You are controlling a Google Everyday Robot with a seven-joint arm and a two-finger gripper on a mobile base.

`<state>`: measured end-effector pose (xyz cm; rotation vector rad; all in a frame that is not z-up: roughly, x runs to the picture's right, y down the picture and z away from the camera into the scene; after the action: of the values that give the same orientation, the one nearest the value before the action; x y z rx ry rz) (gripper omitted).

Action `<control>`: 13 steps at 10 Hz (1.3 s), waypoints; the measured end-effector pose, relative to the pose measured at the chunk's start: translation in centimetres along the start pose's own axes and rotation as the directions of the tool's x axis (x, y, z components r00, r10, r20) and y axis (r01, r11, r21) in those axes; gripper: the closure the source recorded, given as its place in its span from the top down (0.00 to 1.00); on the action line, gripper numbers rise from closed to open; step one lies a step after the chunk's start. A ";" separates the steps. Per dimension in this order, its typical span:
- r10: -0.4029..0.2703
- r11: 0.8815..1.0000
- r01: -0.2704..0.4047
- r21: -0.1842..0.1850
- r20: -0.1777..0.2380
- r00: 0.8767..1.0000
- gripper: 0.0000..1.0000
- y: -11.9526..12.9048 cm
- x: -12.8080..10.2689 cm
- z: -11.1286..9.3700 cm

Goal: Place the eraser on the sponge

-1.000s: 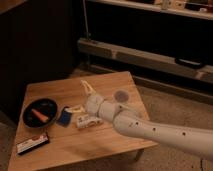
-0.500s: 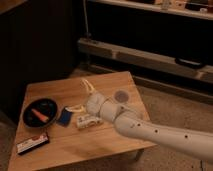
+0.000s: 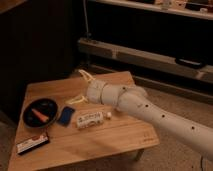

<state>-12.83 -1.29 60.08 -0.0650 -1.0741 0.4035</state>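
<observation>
The eraser (image 3: 32, 143), a long black block with a white face and red stripe, lies near the table's front left corner. The dark-blue sponge (image 3: 65, 115) rests flat just right of the pan. My gripper (image 3: 80, 88) hovers over the middle of the table, above and slightly right of the sponge, far from the eraser. Its two pale fingers (image 3: 85, 76) are spread apart and hold nothing, so it is open. The white arm (image 3: 150, 112) reaches in from the right.
A round black pan (image 3: 40, 112) with an orange carrot sits at the table's left. A white labelled bottle (image 3: 90, 120) lies on its side right of the sponge. The wooden table (image 3: 115, 140) stands before dark shelving and a metal rail.
The gripper has shifted only slightly above the table's middle. Eraser, sponge, pan and bottle have stayed where they were.
</observation>
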 end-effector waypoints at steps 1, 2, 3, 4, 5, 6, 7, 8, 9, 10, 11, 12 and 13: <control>0.000 0.999 -0.003 -0.052 -0.040 0.999 0.80 0.4 0.1 0.5; -0.001 0.996 -0.005 -0.089 -0.065 0.998 0.80 0.8 0.3 0.9; 0.000 0.993 -0.009 -0.117 -0.081 0.997 0.80 1.4 0.6 1.5; 0.003 0.990 -0.016 -0.143 -0.089 0.996 0.80 2.4 1.5 2.5; 0.006 0.987 -0.020 -0.158 -0.093 0.996 0.80 3.2 2.4 3.2; 0.006 0.983 -0.024 -0.184 -0.097 0.995 0.80 4.6 3.5 4.4; 0.002 0.977 -0.023 -0.212 -0.099 0.995 0.80 6.4 4.6 6.0; -0.001 0.971 -0.023 -0.237 -0.099 0.995 0.80 7.9 5.2 7.5; -0.007 0.963 -0.020 -0.270 -0.099 0.995 0.80 9.6 5.5 9.1; -0.013 0.955 -0.017 -0.297 -0.100 0.995 0.80 10.9 5.6 10.3; -0.017 0.941 -0.020 -0.338 -0.106 0.994 0.80 12.8 6.2 12.0; -0.012 0.931 -0.030 -0.363 -0.114 0.993 0.80 13.7 7.1 12.8; -0.010 0.922 -0.037 -0.384 -0.120 0.993 0.80 14.8 8.0 13.3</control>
<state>-25.32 13.29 69.60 -0.4439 -1.0214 0.1913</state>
